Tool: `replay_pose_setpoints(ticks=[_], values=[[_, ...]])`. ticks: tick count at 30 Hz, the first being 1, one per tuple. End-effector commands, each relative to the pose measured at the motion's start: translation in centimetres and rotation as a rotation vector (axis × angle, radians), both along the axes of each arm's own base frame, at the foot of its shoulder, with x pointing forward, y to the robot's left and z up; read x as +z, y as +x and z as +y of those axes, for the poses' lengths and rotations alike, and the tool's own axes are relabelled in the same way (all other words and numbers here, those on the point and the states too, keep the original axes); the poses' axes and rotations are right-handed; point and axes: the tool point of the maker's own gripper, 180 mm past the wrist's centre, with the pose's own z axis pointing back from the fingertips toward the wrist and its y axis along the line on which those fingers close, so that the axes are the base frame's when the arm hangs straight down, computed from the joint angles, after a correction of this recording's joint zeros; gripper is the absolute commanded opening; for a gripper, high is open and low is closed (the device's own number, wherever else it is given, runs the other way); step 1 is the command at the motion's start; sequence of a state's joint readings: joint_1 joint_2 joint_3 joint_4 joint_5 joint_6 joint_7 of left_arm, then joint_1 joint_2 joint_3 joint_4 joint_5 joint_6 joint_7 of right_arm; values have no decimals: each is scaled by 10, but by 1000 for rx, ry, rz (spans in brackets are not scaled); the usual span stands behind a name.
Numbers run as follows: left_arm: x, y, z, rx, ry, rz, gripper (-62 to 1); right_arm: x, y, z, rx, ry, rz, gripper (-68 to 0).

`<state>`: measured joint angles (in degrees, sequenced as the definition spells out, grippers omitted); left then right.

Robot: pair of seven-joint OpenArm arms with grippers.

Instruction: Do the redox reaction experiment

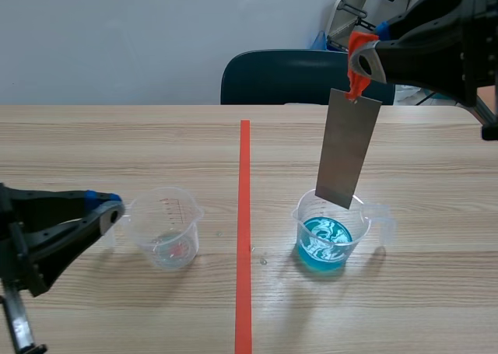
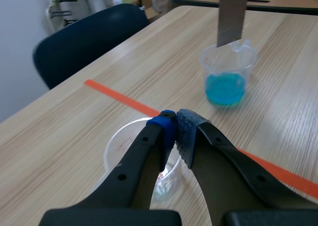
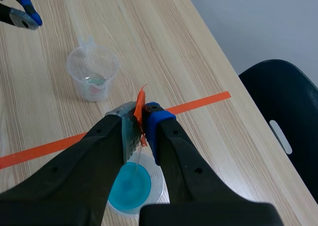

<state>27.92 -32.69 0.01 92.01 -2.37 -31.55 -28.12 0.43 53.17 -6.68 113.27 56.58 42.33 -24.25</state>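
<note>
A grey metal strip (image 1: 348,147) with an orange-red tab (image 1: 359,54) at its top hangs upright from my right gripper (image 1: 362,60), which is shut on the tab. The strip's lower end sits at the rim of a clear beaker of blue liquid (image 1: 327,240), right of the tape line. From the right wrist view the tab (image 3: 140,112) is pinched between the pads, the blue beaker (image 3: 131,186) directly below. My left gripper (image 1: 113,208) is shut on nothing, just left of a nearly empty clear beaker (image 1: 165,226). In the left wrist view that beaker (image 2: 124,151) lies under the closed fingertips (image 2: 175,124).
An orange-red tape line (image 1: 244,229) runs down the middle of the wooden table. A dark blue chair (image 1: 292,78) stands behind the table's far edge. The blue beaker (image 2: 226,77) and strip (image 2: 232,15) show ahead of the left gripper.
</note>
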Motion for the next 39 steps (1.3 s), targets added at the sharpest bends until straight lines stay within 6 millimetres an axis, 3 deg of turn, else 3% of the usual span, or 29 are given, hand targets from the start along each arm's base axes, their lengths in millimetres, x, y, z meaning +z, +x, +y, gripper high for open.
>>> replay_pose_setpoints(ticks=[1, 10, 17, 28, 39], values=[[13, 4, -12, -18, -45, -32, -578, 9, -2, 4, 25, 12, -23, -669], [15, 23, -75, -100, -58, -42, -578, 9, -2, 4, 24, 15, -24, -669], [6, 39, -108, -125, -79, -19, -578, 9, -2, 4, 24, 14, -25, -669], [-22, 73, -128, -70, -105, 36, -578, 9, -2, 4, 24, 14, -25, -669], [-24, 82, -143, -35, -144, 45, -578, 9, -2, 4, 24, 13, -25, -669]])
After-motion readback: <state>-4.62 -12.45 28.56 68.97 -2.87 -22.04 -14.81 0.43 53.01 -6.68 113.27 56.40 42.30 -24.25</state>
